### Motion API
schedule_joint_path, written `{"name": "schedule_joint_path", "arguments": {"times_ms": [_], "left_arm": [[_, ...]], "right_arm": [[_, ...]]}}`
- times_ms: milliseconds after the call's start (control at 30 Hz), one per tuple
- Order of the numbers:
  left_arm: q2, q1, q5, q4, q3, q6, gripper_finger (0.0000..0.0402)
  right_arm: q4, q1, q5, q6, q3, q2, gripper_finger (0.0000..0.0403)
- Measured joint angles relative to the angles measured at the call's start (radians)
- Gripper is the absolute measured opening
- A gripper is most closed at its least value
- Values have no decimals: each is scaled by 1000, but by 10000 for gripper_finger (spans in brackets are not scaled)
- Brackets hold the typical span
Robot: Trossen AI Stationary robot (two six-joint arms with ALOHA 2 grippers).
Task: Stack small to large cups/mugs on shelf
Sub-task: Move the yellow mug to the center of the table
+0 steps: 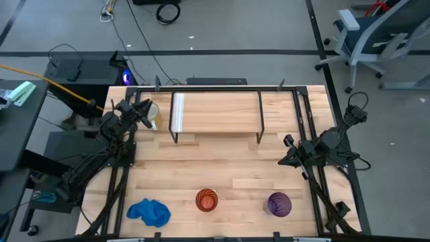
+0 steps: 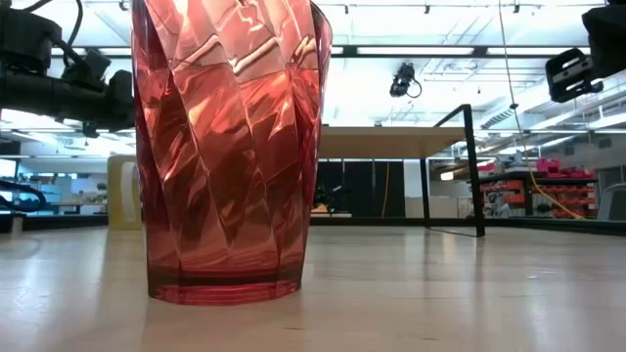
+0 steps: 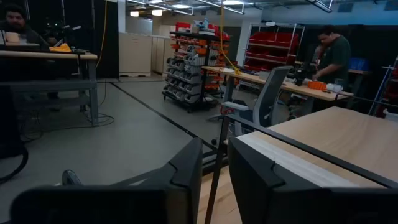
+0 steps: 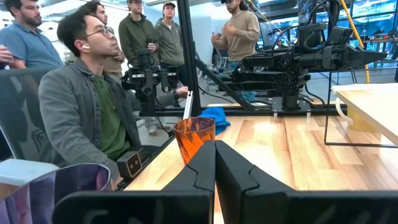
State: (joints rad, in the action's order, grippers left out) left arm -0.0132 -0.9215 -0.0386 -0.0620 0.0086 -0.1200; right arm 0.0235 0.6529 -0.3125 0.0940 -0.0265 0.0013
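No lettering is readable anywhere. My left gripper hangs upper left, fingers parted, beside the half-hidden yellow mug by the shelf. My right gripper is closed, empty. Orange cup and purple tumbler stand along the wooden table's bottom edge.

The room is bright, lit by long lamps on the ceiling. From above, the table looks evenly lit, and the shelf drops only a thin soft shadow. Low down, the orange cup sits very close, glowing, with white shiny streaks on its sides. The left wrist view is darker, and its near fingers look blurry
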Motion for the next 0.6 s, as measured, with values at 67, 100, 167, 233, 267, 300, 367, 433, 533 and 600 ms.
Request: {"name": "schedule_joint_path", "arguments": {"times_ms": [67, 100, 167, 233, 267, 300, 367, 433, 533, 600], "left_arm": [[0, 0, 0, 0, 0, 0, 88], [0, 0, 0, 0, 0, 0, 89], [0, 0, 0, 0, 0, 0, 91], [0, 0, 0, 0, 0, 0, 91], [0, 0, 0, 0, 0, 0, 90], [0, 0, 0, 0, 0, 0, 89], [0, 0, 0, 0, 0, 0, 86], [0, 0, 0, 0, 0, 0, 84], [0, 0, 0, 0, 0, 0, 83], [0, 0, 0, 0, 0, 0, 85]], "right_arm": [[0, 0, 0, 0, 0, 0, 11], [0, 0, 0, 0, 0, 0, 11], [0, 0, 0, 0, 0, 0, 11], [0, 0, 0, 0, 0, 0, 11], [0, 0, 0, 0, 0, 0, 11], [0, 0, 0, 0, 0, 0, 11], [0, 0, 0, 0, 0, 0, 11], [0, 0, 0, 0, 0, 0, 11], [0, 0, 0, 0, 0, 0, 11], [0, 0, 0, 0, 0, 0, 11]]}}
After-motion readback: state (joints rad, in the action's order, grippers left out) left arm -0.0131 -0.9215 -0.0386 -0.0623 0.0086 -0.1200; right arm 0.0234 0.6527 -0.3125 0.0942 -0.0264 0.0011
